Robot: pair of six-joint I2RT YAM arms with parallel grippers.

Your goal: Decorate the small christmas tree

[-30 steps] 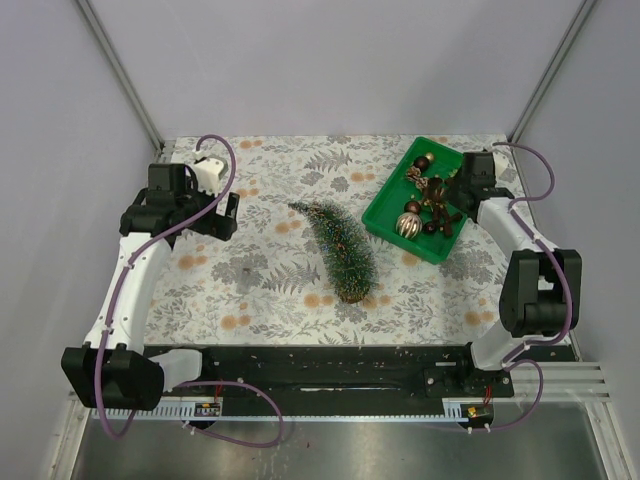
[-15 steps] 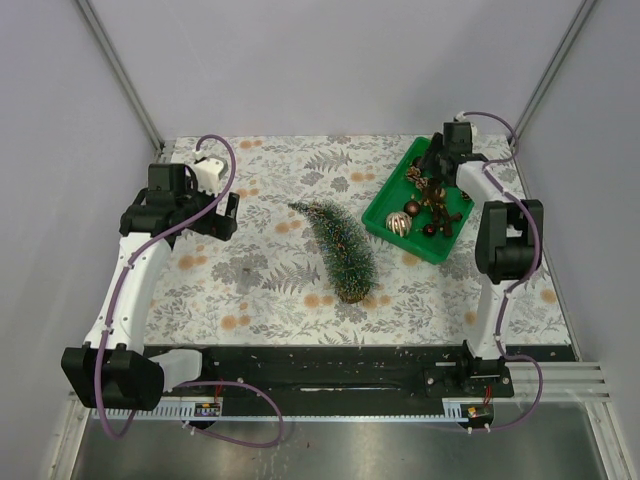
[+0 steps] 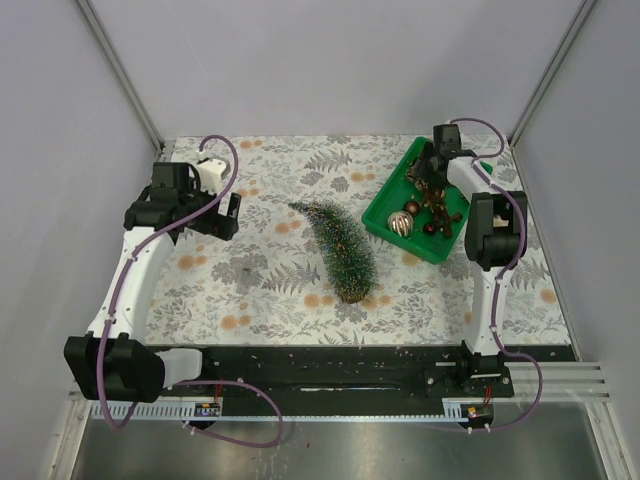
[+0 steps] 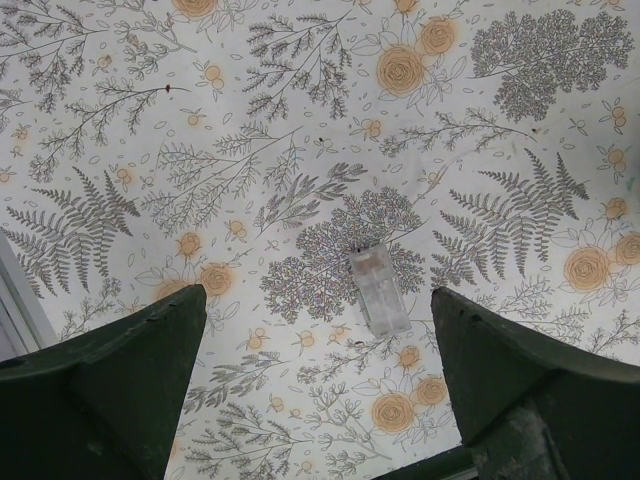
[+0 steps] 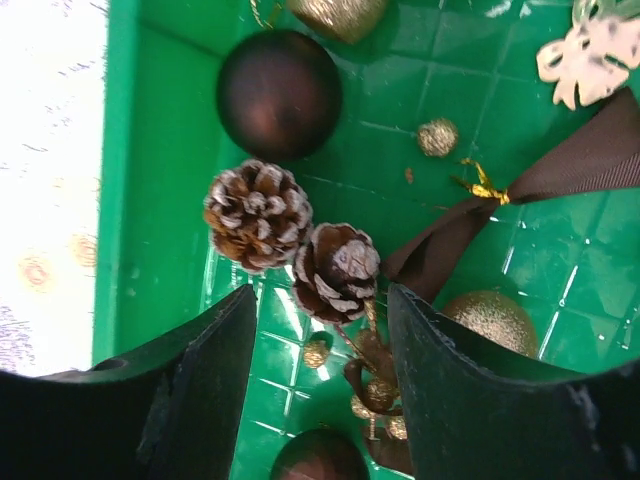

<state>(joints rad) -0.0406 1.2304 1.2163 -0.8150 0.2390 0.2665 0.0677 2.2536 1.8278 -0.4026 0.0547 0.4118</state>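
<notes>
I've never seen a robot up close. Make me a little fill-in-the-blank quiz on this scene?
The small christmas tree lies on its ____.
The ornaments sit in a ____ tray.
The right gripper hangs above two frosted pinecones with its jaws ____.
The left gripper hangs open over the patterned ____.
Answers: side; green; open; tablecloth.

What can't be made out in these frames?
- Top view: ornaments in the tray are too small to count; the right arm covers its far corner.
- Right wrist view: a dark ball is cut off by the bottom edge, between the right gripper fingers; a gold ball by the top edge.
- Left wrist view: a small clear item on the cloth, too faint to identify.
- Tree: only a sliver in the left wrist view, none in the right.
</notes>
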